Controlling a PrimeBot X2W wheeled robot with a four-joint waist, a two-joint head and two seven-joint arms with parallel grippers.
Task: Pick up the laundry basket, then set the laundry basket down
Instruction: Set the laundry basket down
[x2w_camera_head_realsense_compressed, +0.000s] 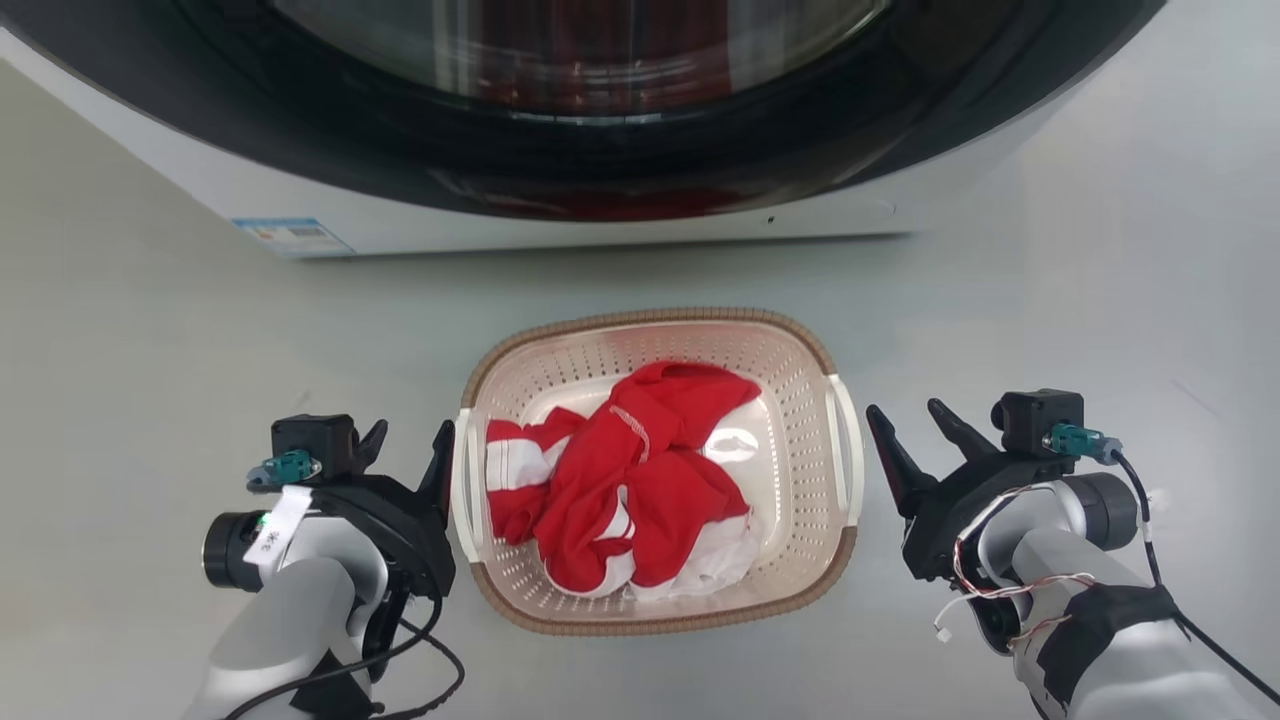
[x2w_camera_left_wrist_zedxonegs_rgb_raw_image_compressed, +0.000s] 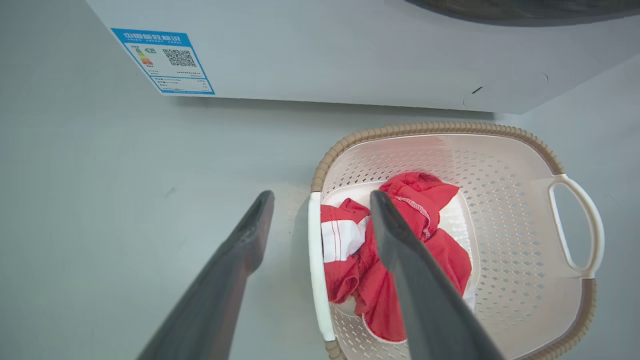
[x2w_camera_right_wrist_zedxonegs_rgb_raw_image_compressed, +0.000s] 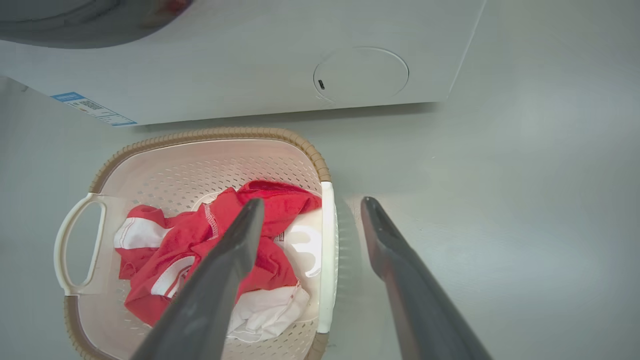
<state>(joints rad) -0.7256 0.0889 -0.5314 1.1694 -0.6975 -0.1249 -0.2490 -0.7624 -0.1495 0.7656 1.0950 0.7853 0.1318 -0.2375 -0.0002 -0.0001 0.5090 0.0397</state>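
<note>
The laundry basket (x2w_camera_head_realsense_compressed: 650, 318) is cream with perforated walls and a brown rim, and it stands on the grey floor in front of me. Red and white clothes (x2w_camera_head_realsense_compressed: 630, 480) lie in it. My left gripper (x2w_camera_head_realsense_compressed: 413, 428) is open beside the basket's white left handle (x2w_camera_head_realsense_compressed: 462, 490). In the left wrist view that handle (x2w_camera_left_wrist_zedxonegs_rgb_raw_image_compressed: 315, 260) lies between the gripper's (x2w_camera_left_wrist_zedxonegs_rgb_raw_image_compressed: 321, 195) two fingers. My right gripper (x2w_camera_head_realsense_compressed: 903, 408) is open just outside the right handle (x2w_camera_head_realsense_compressed: 850, 450). In the right wrist view this handle (x2w_camera_right_wrist_zedxonegs_rgb_raw_image_compressed: 327, 250) lies between the gripper's (x2w_camera_right_wrist_zedxonegs_rgb_raw_image_compressed: 313, 201) fingers. Neither gripper holds anything.
A white washing machine (x2w_camera_head_realsense_compressed: 600, 225) with a dark round door stands just behind the basket, a blue label (x2w_camera_left_wrist_zedxonegs_rgb_raw_image_compressed: 165, 60) on its lower front. Bare grey floor (x2w_camera_head_realsense_compressed: 150, 330) spreads to the left and right of the basket.
</note>
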